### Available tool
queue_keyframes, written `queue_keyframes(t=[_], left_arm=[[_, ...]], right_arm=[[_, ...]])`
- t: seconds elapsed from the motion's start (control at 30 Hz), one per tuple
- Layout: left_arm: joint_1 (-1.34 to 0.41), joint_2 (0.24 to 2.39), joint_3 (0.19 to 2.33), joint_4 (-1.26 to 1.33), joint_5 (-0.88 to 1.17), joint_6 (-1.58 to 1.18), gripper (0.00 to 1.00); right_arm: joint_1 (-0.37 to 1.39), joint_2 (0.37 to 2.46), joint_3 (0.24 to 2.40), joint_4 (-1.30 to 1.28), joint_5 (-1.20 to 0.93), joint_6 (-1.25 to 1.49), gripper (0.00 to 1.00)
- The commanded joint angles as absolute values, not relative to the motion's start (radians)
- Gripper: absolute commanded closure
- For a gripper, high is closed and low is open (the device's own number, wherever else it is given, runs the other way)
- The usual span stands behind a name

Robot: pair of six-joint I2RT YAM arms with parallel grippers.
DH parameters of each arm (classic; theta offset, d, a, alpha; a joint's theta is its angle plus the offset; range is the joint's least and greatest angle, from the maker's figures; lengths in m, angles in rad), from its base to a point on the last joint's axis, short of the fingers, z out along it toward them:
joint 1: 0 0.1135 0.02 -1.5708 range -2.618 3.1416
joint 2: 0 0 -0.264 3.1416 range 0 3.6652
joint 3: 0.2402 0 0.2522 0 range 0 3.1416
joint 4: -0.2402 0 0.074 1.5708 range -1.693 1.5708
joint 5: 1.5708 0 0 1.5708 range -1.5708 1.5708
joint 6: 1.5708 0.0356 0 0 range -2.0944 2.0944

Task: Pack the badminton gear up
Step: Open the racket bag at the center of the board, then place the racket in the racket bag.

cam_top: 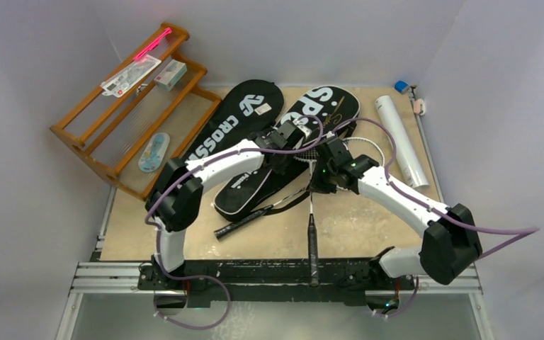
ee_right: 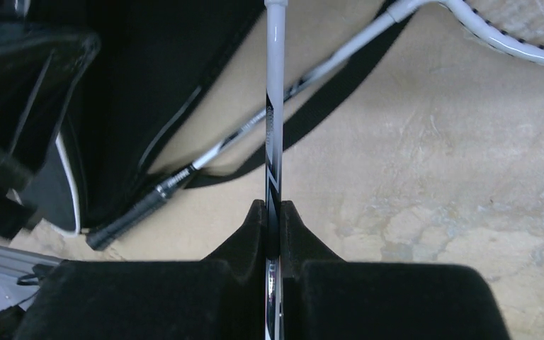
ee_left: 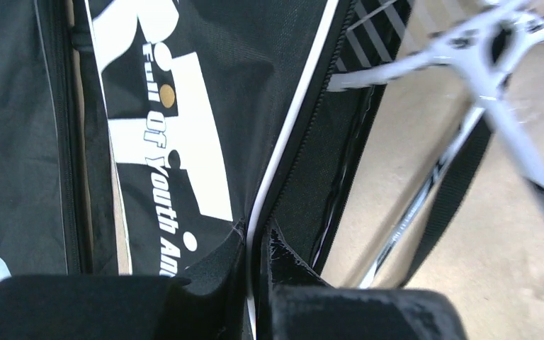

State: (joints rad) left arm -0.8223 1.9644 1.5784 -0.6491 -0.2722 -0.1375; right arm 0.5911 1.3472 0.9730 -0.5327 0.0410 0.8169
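Pinching the white-piped rim of the SPORT cover [ee_left: 184,142], our left gripper [ee_left: 252,237] has its jaws pressed together on the fabric; we judge this is to lift the flap and hold the mouth open. Our right gripper [ee_right: 273,212], at 4 o'clock from it in the top view, is clamped tight on the shaft of a racket [ee_right: 275,85], handle toward 6 o'clock and head toward the cover, lined up for sliding in. A second racket [cam_top: 237,224] lies slanting at 7 o'clock beside the cover. The CROSSWAY cover [cam_top: 219,127] sits at 10 o'clock, the white tube [cam_top: 400,142] at 2 o'clock, both untouched.
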Motion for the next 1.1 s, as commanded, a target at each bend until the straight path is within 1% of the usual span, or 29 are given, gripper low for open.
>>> queue_keyframes(t=[0.0, 0.23, 0.43, 0.5, 0.53, 0.6, 0.63, 0.67, 0.77, 0.9, 0.97, 1.07], left_arm=[[-0.836, 1.867, 1.592, -0.593, -0.169, -0.143, 1.0], [-0.836, 1.826, 1.594, -0.607, -0.133, -0.167, 1.0], [-0.837, 1.8, 1.582, -0.603, -0.119, -0.178, 1.0], [-0.835, 1.797, 1.579, -0.604, -0.119, -0.179, 1.0], [-0.828, 1.799, 1.578, -0.604, -0.109, -0.185, 1.0], [-0.82, 1.803, 1.578, -0.604, -0.083, -0.192, 1.0], [-0.813, 1.806, 1.578, -0.603, -0.073, -0.196, 1.0], [-0.807, 1.81, 1.58, -0.603, -0.063, -0.2, 1.0], [-0.785, 1.829, 1.589, -0.608, -0.023, -0.215, 1.0], [-0.766, 1.844, 1.598, -0.616, 0.013, -0.222, 1.0], [-0.764, 1.853, 1.6, -0.62, 0.023, -0.223, 1.0], [-0.764, 1.869, 1.609, -0.63, 0.029, -0.222, 1.0]], right_arm=[[0.598, 1.382, 0.958, -0.376, 0.082, 0.871, 1.0], [0.597, 1.481, 0.964, -0.165, 0.137, 0.866, 1.0], [0.589, 1.567, 0.938, 0.083, 0.176, 0.849, 1.0], [0.58, 1.602, 0.937, 0.141, 0.18, 0.85, 0.99], [0.548, 1.648, 0.934, 0.22, 0.121, 0.844, 0.95], [0.532, 1.659, 0.929, 0.249, 0.059, 0.831, 0.88], [0.531, 1.653, 0.923, 0.25, 0.043, 0.826, 0.83], [0.531, 1.642, 0.912, 0.253, 0.019, 0.821, 0.79], [0.531, 1.588, 0.857, 0.255, -0.026, 0.815, 0.63], [0.531, 1.496, 0.765, 0.222, -0.076, 0.805, 0.45], [0.531, 1.452, 0.727, 0.194, -0.104, 0.795, 0.42], [0.536, 1.381, 0.646, 0.21, -0.149, 0.789, 0.42]])
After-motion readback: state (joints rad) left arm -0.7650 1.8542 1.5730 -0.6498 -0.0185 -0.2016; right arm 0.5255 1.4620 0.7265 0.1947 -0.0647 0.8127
